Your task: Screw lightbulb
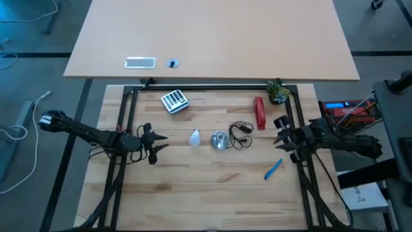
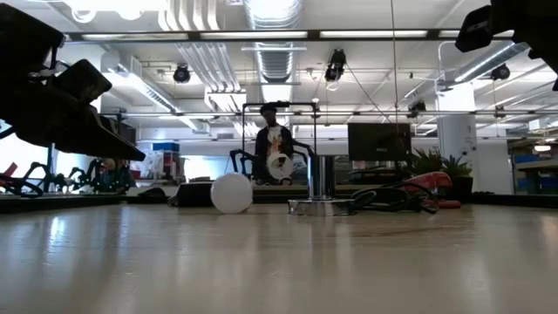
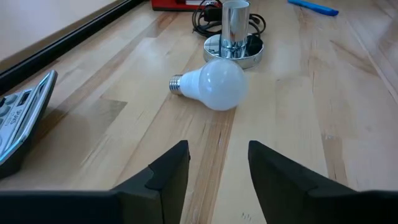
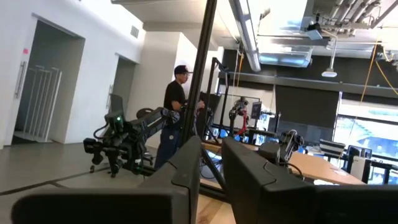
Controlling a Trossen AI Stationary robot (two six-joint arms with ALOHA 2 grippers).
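From my left gripper [image 3: 217,165], fingers apart and empty, I see the lightbulb [image 3: 214,85] lying mid-worktop beside the silver socket [image 3: 235,38]. The low view hides its screw end. My right gripper [image 4: 211,168], nearly closed, faces the room, where a person [image 4: 176,102] stands.

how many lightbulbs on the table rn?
1. The frosted white pear-shaped lightbulb lies on its side mid-table, beside the shiny silver socket, ahead of the left claw. None other visible.
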